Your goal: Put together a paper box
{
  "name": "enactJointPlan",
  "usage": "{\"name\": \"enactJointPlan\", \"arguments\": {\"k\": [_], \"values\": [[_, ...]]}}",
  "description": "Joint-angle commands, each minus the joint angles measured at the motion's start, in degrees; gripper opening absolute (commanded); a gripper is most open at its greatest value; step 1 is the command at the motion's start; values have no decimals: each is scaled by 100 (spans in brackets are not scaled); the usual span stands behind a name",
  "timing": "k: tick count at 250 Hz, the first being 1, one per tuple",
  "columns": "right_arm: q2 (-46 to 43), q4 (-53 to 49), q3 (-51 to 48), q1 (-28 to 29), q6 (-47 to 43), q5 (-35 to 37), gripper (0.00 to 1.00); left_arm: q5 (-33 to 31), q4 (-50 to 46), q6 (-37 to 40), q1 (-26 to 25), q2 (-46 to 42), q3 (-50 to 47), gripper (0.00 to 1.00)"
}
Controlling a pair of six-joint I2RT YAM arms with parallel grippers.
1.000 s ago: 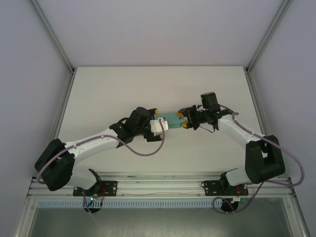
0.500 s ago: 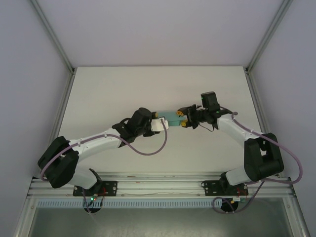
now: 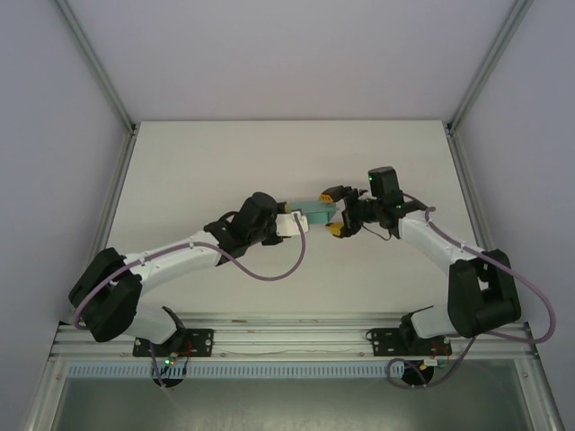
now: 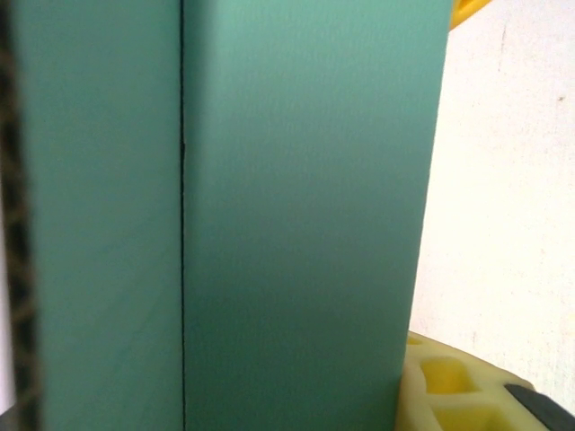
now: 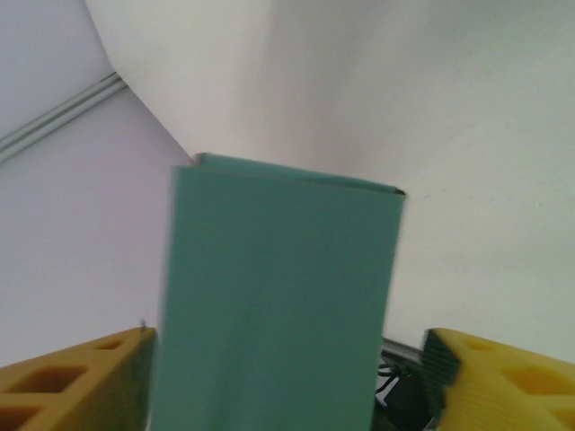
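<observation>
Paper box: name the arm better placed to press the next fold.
Right, probably. The right gripper stands open around the paper box, free to regrip; the left gripper seems to be holding its other end.

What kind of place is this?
Probably a robot lab test cell: a bare white table enclosed by plain panels on an aluminium frame, with two arms bolted to a rail handling a teal paper box.
</observation>
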Motion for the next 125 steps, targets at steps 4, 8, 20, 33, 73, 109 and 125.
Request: {"name": "enactJointPlan", "arguments": {"k": [4, 8, 20, 33, 73, 109, 125], "values": [[-395, -706, 297, -31, -1235, 932, 96, 268, -851, -8, -34, 39, 415, 40], [-448, -877, 373, -40, -1492, 1131, 100, 280, -977, -13, -34, 64, 460, 40], [-638, -1396, 634, -49, -2216, 1851, 100, 328, -1352, 6, -30, 116, 571, 40], [-913, -1595, 772, -49, -3013, 2539, 100, 401, -1732, 54, -18, 207, 657, 40], [-2111, -784, 44, -51, -4713, 3708, 100, 663, -2540, -62, 101, 642, 1026, 40], [-2774, -384, -477, -51, -5657, 2945, 100, 1465, -3420, -25, 165, 1289, 1712, 41], [-2807, -545, -476, -49, -5987, 2491, 100, 1644, -3719, -16, 223, 1563, 2021, 40]]}}
